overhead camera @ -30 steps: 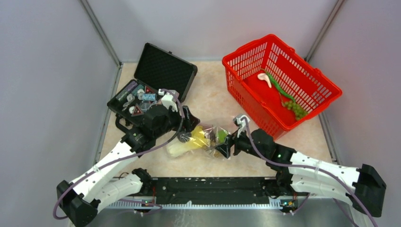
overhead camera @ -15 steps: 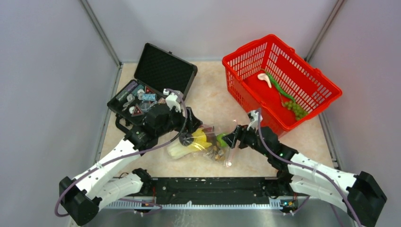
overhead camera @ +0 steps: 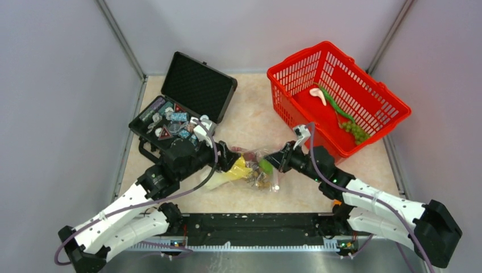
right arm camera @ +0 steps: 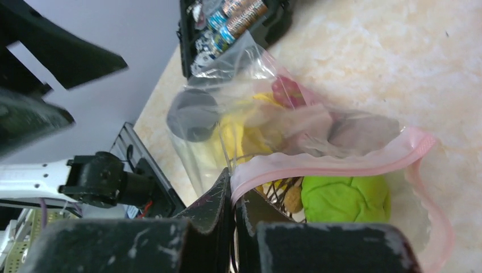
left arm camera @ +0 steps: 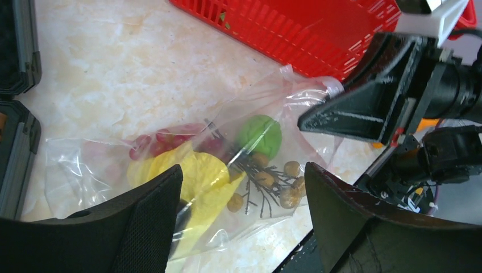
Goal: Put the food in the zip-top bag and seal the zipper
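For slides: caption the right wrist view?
Right fingers shut on the pink zipper of the zip-top bag holding the food.

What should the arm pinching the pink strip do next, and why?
Probably slide the right tool, shut on the zipper, along the strip to press it closed: its two halves gape apart beside the green fruit, and food already lies inside the bag.
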